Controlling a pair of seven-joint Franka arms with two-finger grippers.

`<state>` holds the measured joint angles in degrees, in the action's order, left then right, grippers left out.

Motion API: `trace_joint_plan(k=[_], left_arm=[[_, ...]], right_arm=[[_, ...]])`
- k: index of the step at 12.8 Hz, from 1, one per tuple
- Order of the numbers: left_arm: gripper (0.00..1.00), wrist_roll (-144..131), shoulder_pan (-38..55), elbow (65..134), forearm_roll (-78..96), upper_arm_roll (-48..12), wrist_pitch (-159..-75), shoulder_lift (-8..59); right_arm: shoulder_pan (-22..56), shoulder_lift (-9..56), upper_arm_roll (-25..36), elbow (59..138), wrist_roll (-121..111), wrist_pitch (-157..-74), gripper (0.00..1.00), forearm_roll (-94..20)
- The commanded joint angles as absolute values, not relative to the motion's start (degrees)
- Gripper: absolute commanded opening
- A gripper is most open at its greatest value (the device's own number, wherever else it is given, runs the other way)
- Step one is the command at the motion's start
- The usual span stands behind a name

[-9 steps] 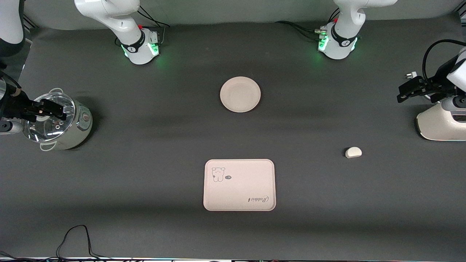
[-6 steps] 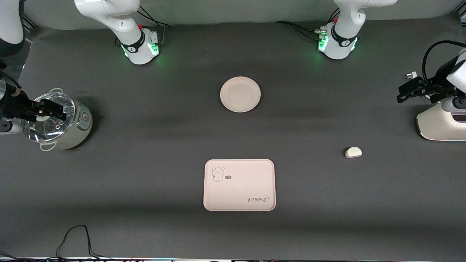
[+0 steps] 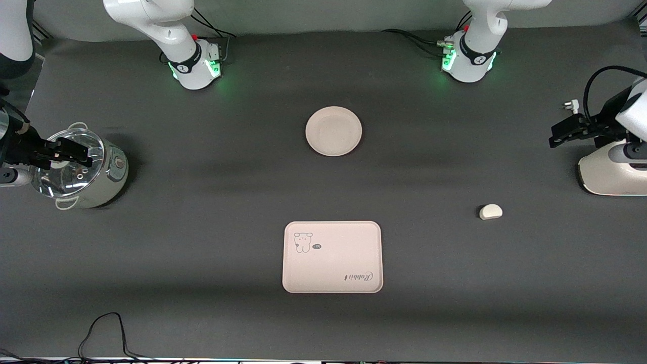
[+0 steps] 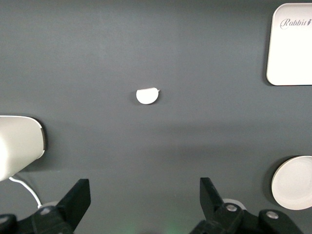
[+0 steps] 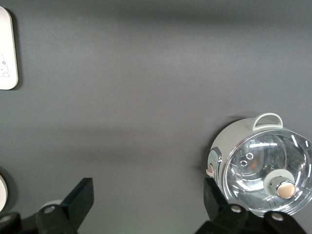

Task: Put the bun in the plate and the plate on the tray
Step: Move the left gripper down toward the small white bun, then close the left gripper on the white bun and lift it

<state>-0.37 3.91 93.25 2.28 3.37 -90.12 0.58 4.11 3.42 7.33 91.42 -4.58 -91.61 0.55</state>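
The small white half-moon bun [image 3: 490,212] lies on the dark table toward the left arm's end; it also shows in the left wrist view [image 4: 147,96]. The round cream plate [image 3: 333,131] sits empty mid-table near the robots' bases. The rectangular "Rabbit" tray [image 3: 332,257] lies empty, nearer to the front camera than the plate. My left gripper [image 3: 554,138] is open and empty, up in the air beside a white appliance [image 3: 611,169]. My right gripper [image 3: 81,154] is open and empty over a glass-lidded pot [image 3: 86,174].
The pot [image 5: 263,161] stands at the right arm's end, the white appliance [image 4: 17,146] at the left arm's end. A black cable [image 3: 106,333] loops at the table's front edge. A white plug [image 3: 571,105] lies near the appliance.
My left gripper has shifted slightly lower in the front view. The right arm, bun, plate and tray have not moved.
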Motion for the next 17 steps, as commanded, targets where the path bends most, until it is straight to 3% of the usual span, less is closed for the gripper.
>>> trace_joint_plan(k=[1, 4, 12, 17], left_arm=[[1.0, -0.53, 3.6, 93.34, 1.85, 3.08, -93.67, 3.24], [1.0, -0.7, 3.43, 95.0, 1.67, 3.25, -101.13, 9.56], [1.0, -2.37, 2.9, 114.42, 2.29, 3.25, -138.92, 21.95], [1.0, -5.98, 4.04, 118.21, 2.29, 3.08, -144.83, 25.31]], right_arm=[[4.48, 2.81, 7.65, 91.76, -3.87, -91.32, 1.0, 0.7], [4.57, 2.81, 7.65, 91.76, -3.96, -91.32, 1.0, 0.7], [4.48, 2.81, 7.65, 91.84, -3.96, -91.32, 1.0, 0.7], [4.48, 2.81, 7.65, 91.85, -3.96, -91.32, 1.0, 0.7]])
